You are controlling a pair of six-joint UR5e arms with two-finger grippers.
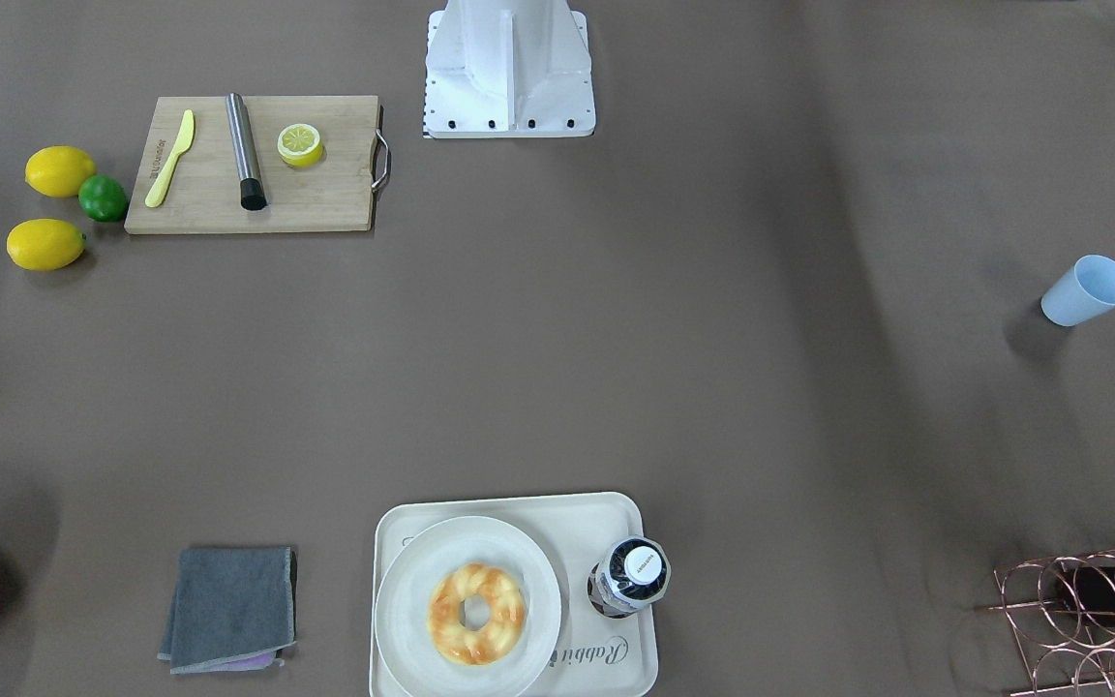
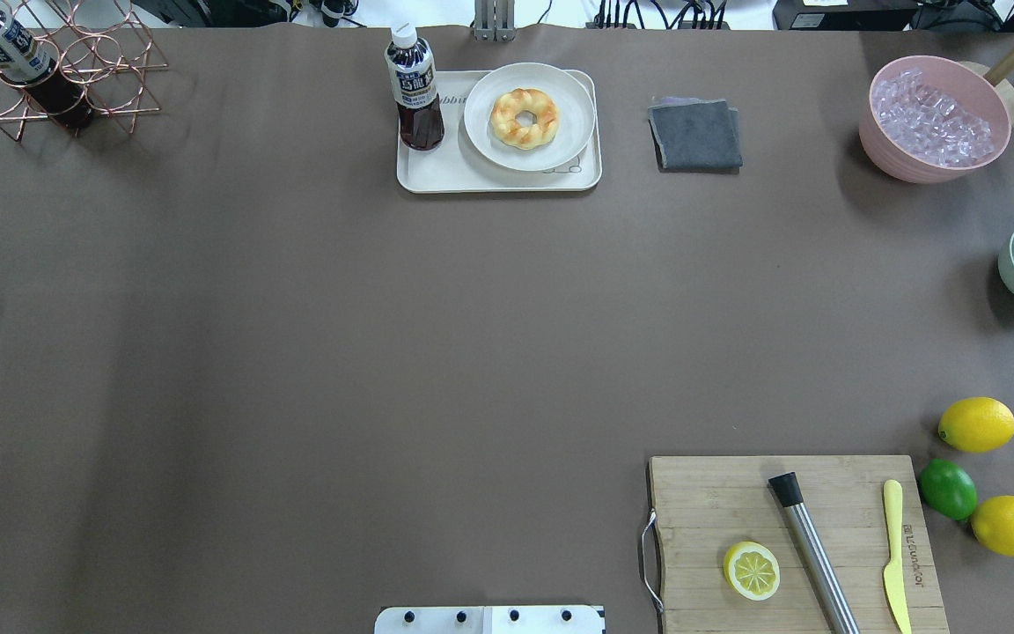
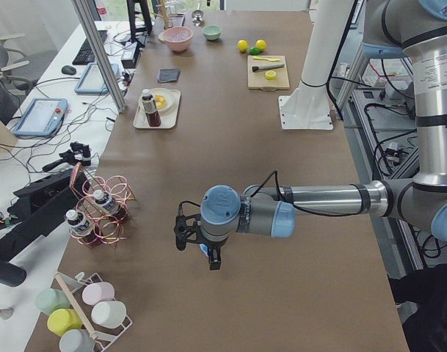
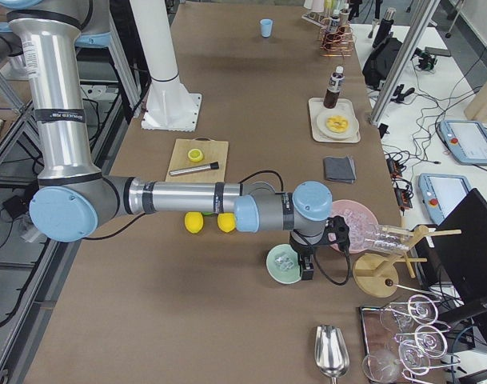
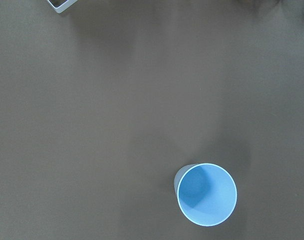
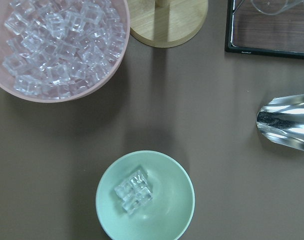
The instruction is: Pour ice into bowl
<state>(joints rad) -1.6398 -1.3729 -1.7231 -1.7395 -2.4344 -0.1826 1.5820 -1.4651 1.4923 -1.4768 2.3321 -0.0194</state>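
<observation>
Plainly, the ice (image 6: pixel 134 190) lies as a small clump of clear cubes in the bottom of the mint-green bowl (image 6: pixel 174 207), which stands upright on the brown counter (image 2: pixel 296 352) toward its right end. The right wrist camera looks straight down on the bowl. In the exterior right view the right jaws hang well above the bowl's rim on the side nearest the pink tub (image 6: pixel 57 45). That side view is the only one showing them, and they are spread wide.

The pink tub is heaped with cubes and sits near the bowl, with a strip of counter between them. A wooden stand base (image 6: pixel 166 22) touches or nearly touches the tub's far side. A metal scoop (image 6: pixel 286 122) lies well apart from the bowl. Two lemons (image 2: pixel 976 423) and a lime (image 2: pixel 947 489) sit on the robot's side of the bowl, also apart from it.

The left jaws hang over a light blue cup (image 5: pixel 207 194) at the opposite end, and they are spread wide too.
</observation>
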